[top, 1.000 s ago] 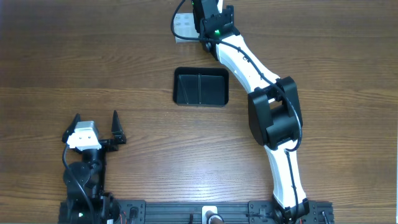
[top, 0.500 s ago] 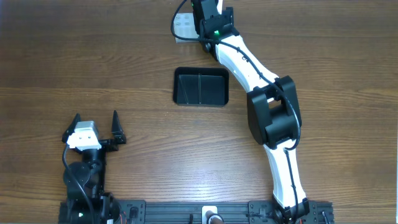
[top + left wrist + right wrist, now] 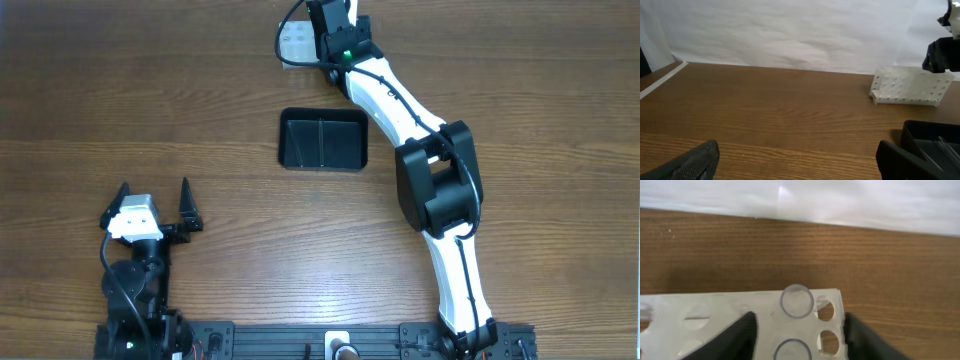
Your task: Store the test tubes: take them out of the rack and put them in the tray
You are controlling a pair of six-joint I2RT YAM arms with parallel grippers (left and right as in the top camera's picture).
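Rack [image 3: 297, 45] sits at the far edge of the wooden table [image 3: 120, 100], white and full of round holes, and the right arm is stretched all the way out to it. The right gripper [image 3: 799, 324] hovers directly above the rack's end, fingers spread wide and released, gripping nothing. Right between them, a clear test tube [image 3: 797, 301] stands upright in a hole near the rack's corner, open mouth facing up, and a second tube [image 3: 792, 350] stands in the next hole just beside it. The black tray [image 3: 284, 140] lies in the middle of the table, near the rack but apart from it. Back at the near left, the left gripper [image 3: 154, 190] rests low, well apart from rack and tray, its fingers splayed open and empty.
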